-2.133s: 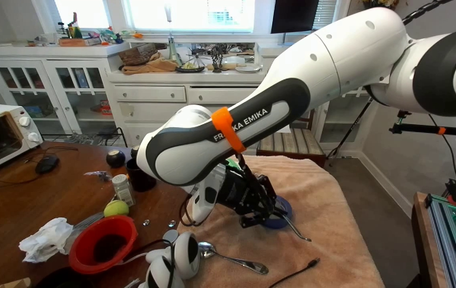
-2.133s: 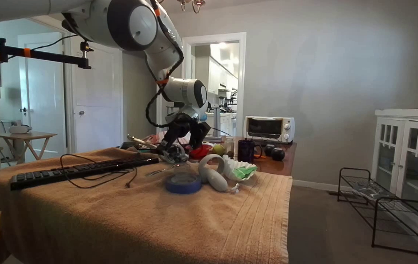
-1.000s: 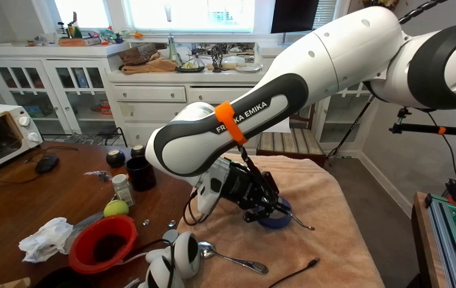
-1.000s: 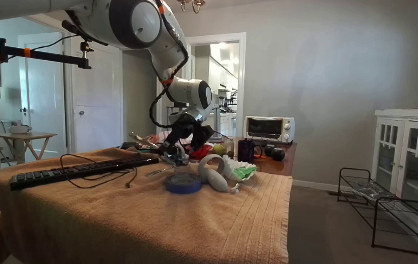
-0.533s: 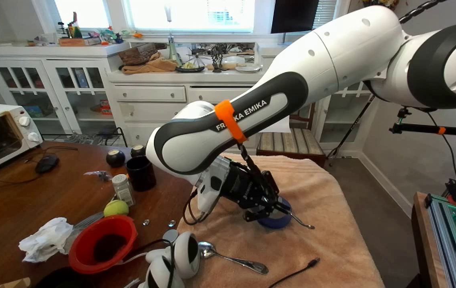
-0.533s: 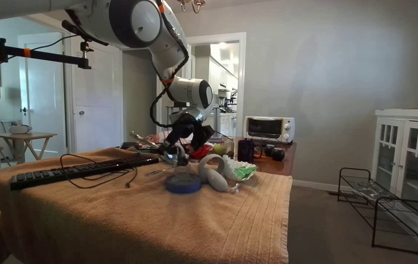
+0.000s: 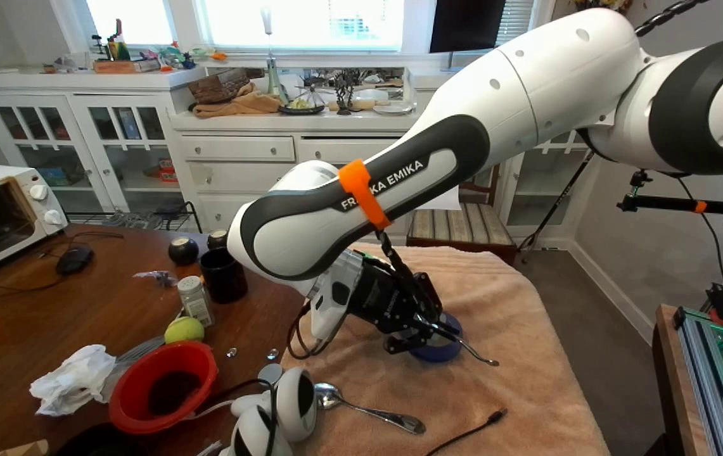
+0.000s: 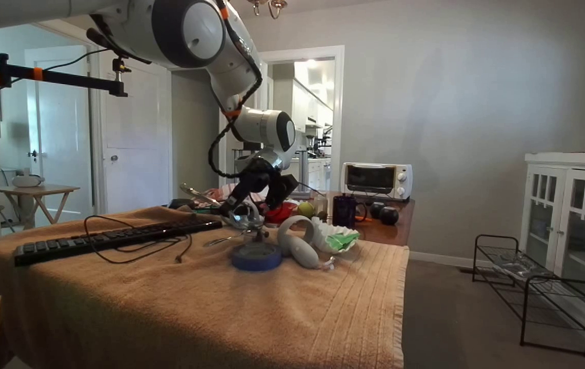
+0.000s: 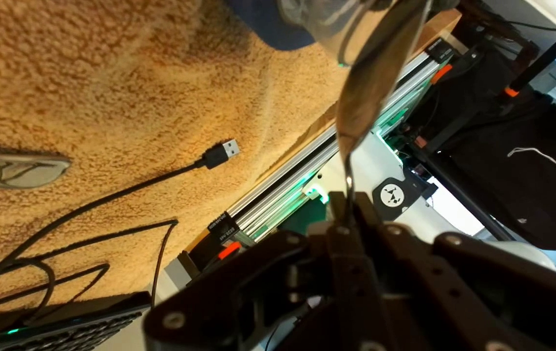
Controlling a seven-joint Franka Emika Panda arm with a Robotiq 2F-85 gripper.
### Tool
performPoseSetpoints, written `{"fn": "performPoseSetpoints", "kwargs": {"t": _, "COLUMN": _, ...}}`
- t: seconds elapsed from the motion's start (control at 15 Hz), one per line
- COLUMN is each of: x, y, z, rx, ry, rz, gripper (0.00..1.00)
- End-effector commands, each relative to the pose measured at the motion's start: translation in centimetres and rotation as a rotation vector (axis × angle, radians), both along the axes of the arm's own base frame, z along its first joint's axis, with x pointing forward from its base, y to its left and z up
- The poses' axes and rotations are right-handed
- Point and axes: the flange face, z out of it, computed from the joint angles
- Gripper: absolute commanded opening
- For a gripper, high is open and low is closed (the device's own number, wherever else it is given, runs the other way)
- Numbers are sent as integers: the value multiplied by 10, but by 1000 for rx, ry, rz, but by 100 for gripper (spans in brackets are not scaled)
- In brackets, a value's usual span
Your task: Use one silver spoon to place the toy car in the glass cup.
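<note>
Brown wooden worktop (image 7: 108,301), one end under a peach towel (image 7: 526,342). On the towel: silver spoon (image 7: 386,416) lying flat, black keyboard (image 8: 133,236), black USB cable (image 9: 215,156), blue ring (image 8: 256,261) lying flat, white fluted piece (image 8: 322,238) just beside a white looped object (image 8: 304,252). Glass cup (image 9: 329,17) at the blue ring, probably standing inside it; the wrist view is blurred there and crops the cup. On bare wood: toaster oven (image 7: 3,218), mouse (image 7: 75,259), dark mug (image 7: 223,277), shaker (image 7: 196,301) just beside it, two round dark pots (image 7: 182,252) near the mug, red bowl (image 7: 128,383) with a yellow-green ball (image 7: 185,330) just beside it, crumpled white tissue (image 7: 76,380) near the bowl, two shiny beads (image 7: 272,354). White controllers (image 7: 285,413) by the towel's edge, near the spoon.
</note>
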Motion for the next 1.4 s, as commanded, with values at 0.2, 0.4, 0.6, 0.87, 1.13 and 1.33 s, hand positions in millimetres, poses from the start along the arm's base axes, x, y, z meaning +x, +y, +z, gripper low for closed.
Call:
{"fn": "performPoseSetpoints", "kwargs": {"t": 0.2, "x": -2, "y": 18, "z": 9, "rx": 28, "ry": -37, "rz": 49, "gripper": 1}}
{"fn": "performPoseSetpoints", "kwargs": {"t": 0.4, "x": -4, "y": 18, "z": 14, "rx": 4, "ry": -42, "rz": 14, "gripper": 1}}
{"fn": "performPoseSetpoints", "kwargs": {"t": 0.6, "x": -4, "y": 18, "z": 22, "rx": -10, "ry": -64, "rz": 1, "gripper": 1}}
{"fn": "performPoseSetpoints", "kwargs": {"t": 0.87, "x": -3, "y": 16, "z": 30, "rx": -45, "ry": -97, "rz": -41, "gripper": 1}}
{"fn": "performPoseSetpoints", "kwargs": {"t": 1.13, "x": 3, "y": 0, "z": 52, "rx": -192, "ry": -206, "rz": -183, "gripper": 1}}
{"fn": "performPoseSetpoints", "kwargs": {"t": 1.33, "x": 14, "y": -19, "z": 69, "rx": -266, "ry": -302, "rz": -288, "gripper": 1}}
